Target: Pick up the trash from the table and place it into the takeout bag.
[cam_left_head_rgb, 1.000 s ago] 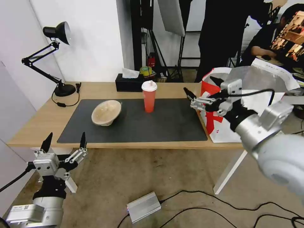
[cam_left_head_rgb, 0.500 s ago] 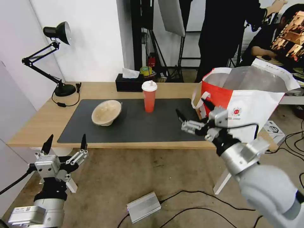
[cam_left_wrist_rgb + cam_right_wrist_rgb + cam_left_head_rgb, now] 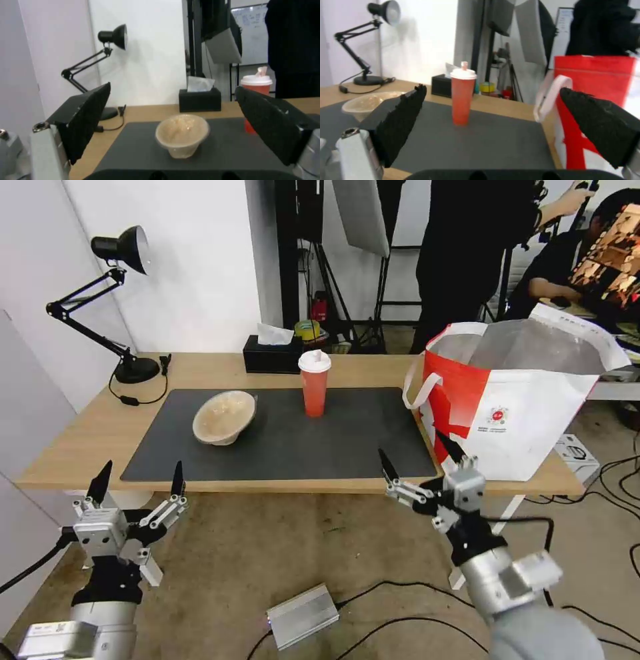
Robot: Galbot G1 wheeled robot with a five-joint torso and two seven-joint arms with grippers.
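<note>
Light wood bench with a dark mat carries, left to right, a tilted beige paper bowl, an upright red cup and the open takeout bag at the right end, while left gripper and right gripper hang below the near edge, fingers apart, empty.

The inside of the large red-and-white insulated takeout bag shows only its upper silver foil lining; whatever lies at its bottom is hidden by its front wall. In the left wrist view, the tall red drink cup with white lid is partly covered by the left hand's black finger. In the right wrist view, the beige paper bowl is partly hidden behind the right hand's finger, and the picture's edge cuts off the bag's far side.
</note>
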